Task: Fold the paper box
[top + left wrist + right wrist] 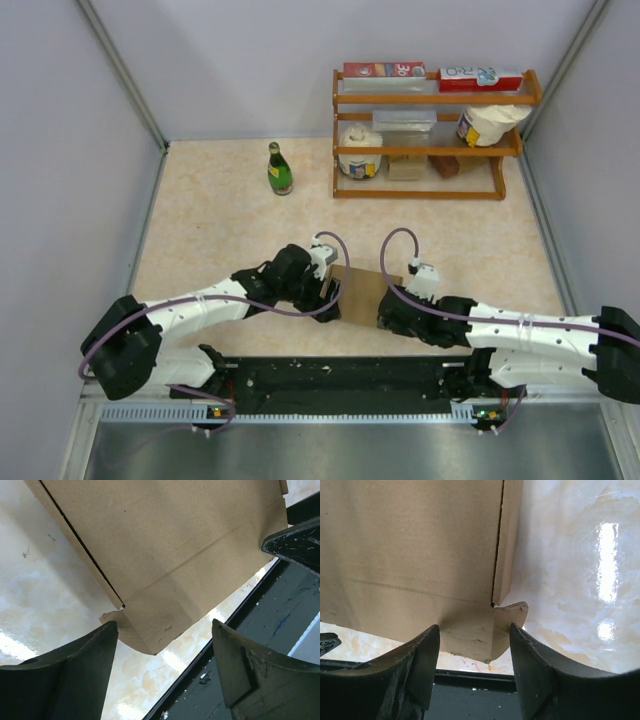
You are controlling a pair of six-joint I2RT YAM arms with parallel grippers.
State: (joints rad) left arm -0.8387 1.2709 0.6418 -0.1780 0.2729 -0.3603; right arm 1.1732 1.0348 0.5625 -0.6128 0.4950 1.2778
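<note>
From above, we are seeing little of the paper box (358,292): only a brown patch is showing between the left tool (328,290) and the right tool (388,312). Both wrists are covering its ends, so we cannot tell its outline from there. The left tool's dark fingers are showing against the box's left end in that view.

The wrist cameras are giving us what the overhead view is hiding. Ahead of the left tool (162,630), the paper box (165,545) is lying flat on the pale worktop (35,595). It is running off the top edge of the frame. A dark slit is crossing it, and a rounded flap is reaching into the gap between the fingers. The left tool is standing wide apart, with worktop showing on both sides of the flap.

Ahead of the right tool (474,630), the paper box (410,545) is filling the upper left of the frame and is cut off there. A slit is running down to a short flap that sits between the fingers. This tool is also standing apart. Its fingertips are overlapping the flap's edges in the picture, and we cannot tell whether they are touching it.

Only the overhead camera is showing the green bottle (279,170) and the wooden rack (420,99), well beyond both tools.
</note>
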